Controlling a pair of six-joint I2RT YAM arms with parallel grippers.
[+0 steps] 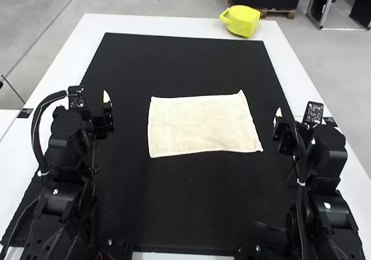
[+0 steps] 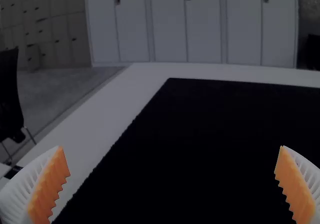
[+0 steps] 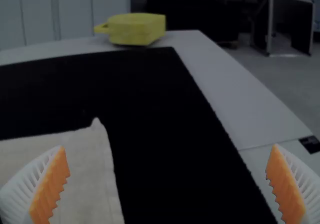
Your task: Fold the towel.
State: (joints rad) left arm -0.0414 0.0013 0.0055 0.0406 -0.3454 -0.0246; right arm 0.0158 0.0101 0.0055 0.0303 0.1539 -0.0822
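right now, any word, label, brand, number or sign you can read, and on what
No readable text.
Black circuit board on the left arm: pale marks, too small.
Black circuit board on the right arm: likewise.
Black rectangular patch on the white table: faint marks, blurred.
Cream cloth towel, yellow boxy container: none.

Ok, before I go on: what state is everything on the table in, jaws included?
Towel: lying flat, unheld, far right corner drawn to a point
Left jaws: wide apart, empty
Right jaws: wide apart, empty
Black mat: spread flat
Yellow object: set down, unheld
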